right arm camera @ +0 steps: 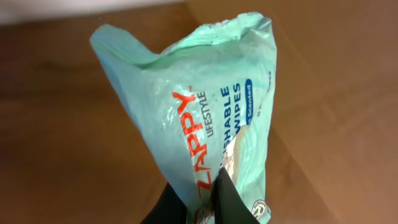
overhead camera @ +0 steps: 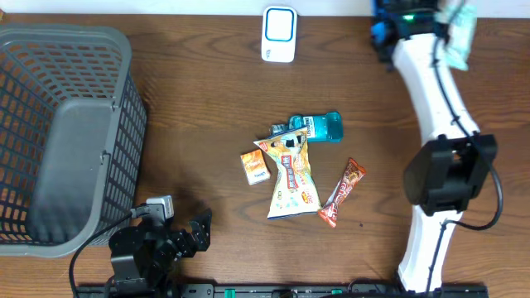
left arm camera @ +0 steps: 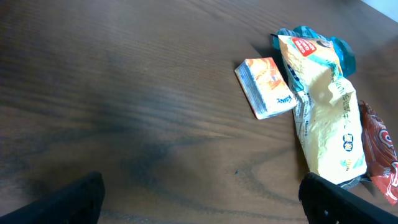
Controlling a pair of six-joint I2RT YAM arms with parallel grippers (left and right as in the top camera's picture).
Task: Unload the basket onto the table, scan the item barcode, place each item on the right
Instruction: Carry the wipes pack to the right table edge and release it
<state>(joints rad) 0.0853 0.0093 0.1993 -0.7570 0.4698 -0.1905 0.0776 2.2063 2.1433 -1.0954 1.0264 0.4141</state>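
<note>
**Wipes pack aloft at far right corner, not at scanner**

Wipes pack [right arm camera: 211, 118]: soft mint-green film pouch, crumpled and slack; judged light, limp, slippery, likely to sag or fold over its own barcode; best taken at a sealed end. Right claw [right arm camera: 208, 198] pinches its lower end, fingers pressed together on the film (barcode not visible in the wrist view). Right arm stretched from the near edge, elbow bent mid-desk, wrist over the far right corner of the desk [overhead camera: 199, 108]; pack hangs there, right of the white scanner [overhead camera: 278, 34], apart from it. Left claw [overhead camera: 197, 230] spread wide, empty, low at the near left beside the basket [overhead camera: 124, 99].
</note>
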